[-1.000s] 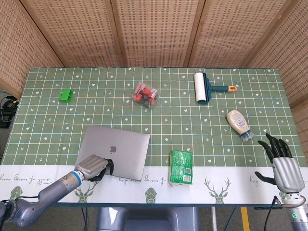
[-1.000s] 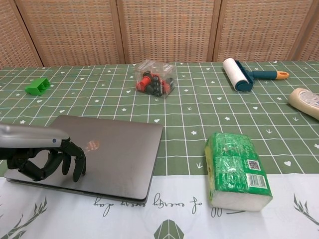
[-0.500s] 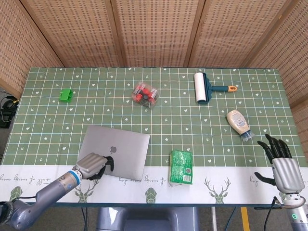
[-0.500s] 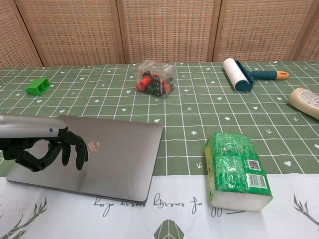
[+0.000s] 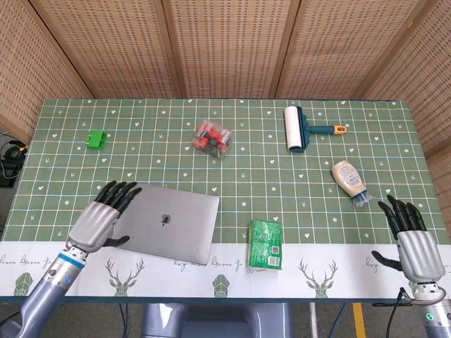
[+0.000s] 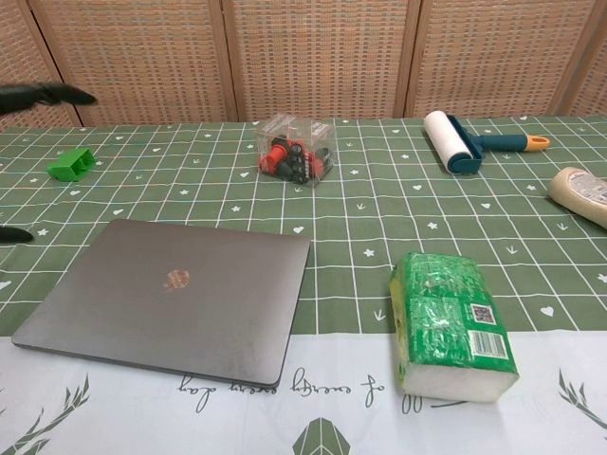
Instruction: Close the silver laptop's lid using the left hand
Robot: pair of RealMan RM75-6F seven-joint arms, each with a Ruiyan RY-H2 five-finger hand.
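Note:
The silver laptop (image 5: 168, 222) (image 6: 177, 296) lies flat near the table's front edge, its lid down and logo facing up. My left hand (image 5: 103, 215) hovers at the laptop's left edge with its fingers spread and nothing in them; the chest view catches only dark fingertips (image 6: 47, 94) at the far left. My right hand (image 5: 412, 239) is held up at the table's front right corner, fingers spread, holding nothing.
A green wrapped pack (image 5: 266, 243) (image 6: 448, 321) lies right of the laptop. Farther back are a clear box of red and black items (image 5: 213, 137), a lint roller (image 5: 297, 128), a cream bottle (image 5: 349, 180) and a small green block (image 5: 96, 139).
My left hand lifted off the laptop lid, moved left and opened its curled fingers. The lid now lies fully flat. The right hand stayed put.

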